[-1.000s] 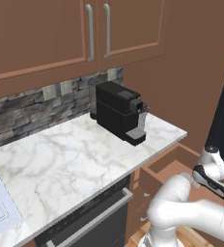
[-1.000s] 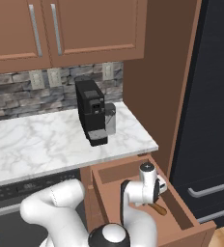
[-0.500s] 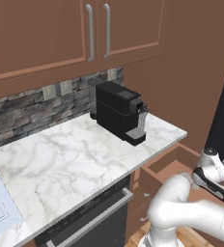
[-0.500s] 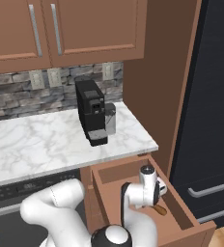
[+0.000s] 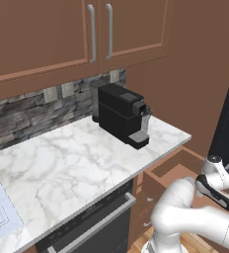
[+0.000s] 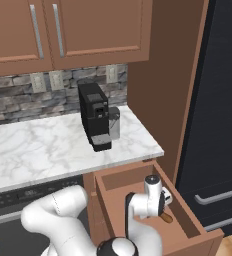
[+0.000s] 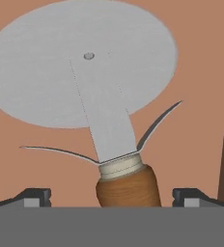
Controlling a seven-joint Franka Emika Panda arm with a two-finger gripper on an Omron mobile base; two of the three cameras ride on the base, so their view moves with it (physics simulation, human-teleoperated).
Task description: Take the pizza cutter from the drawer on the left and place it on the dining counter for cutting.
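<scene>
Gripper spread wide, grasping nothing, low inside open drawer; pizza cutter flat on drawer floor, wooden handle between the finger tips; risk: closing too near handle's end, cutter pivoting or slipping out on lift; hand view gives wheel blade and handle alignment; right base view gives drawer below coffee machine, brown handle tip peeking beside wrist.

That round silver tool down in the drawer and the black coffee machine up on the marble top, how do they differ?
The pizza cutter lies flat inside the open drawer; the coffee machine stands upright on the marble worktop. The cutter has a grey wheel and brown wooden handle; the machine is boxy and black. The cutter looks far smaller. The open pincer straddles only the cutter's handle.
</scene>
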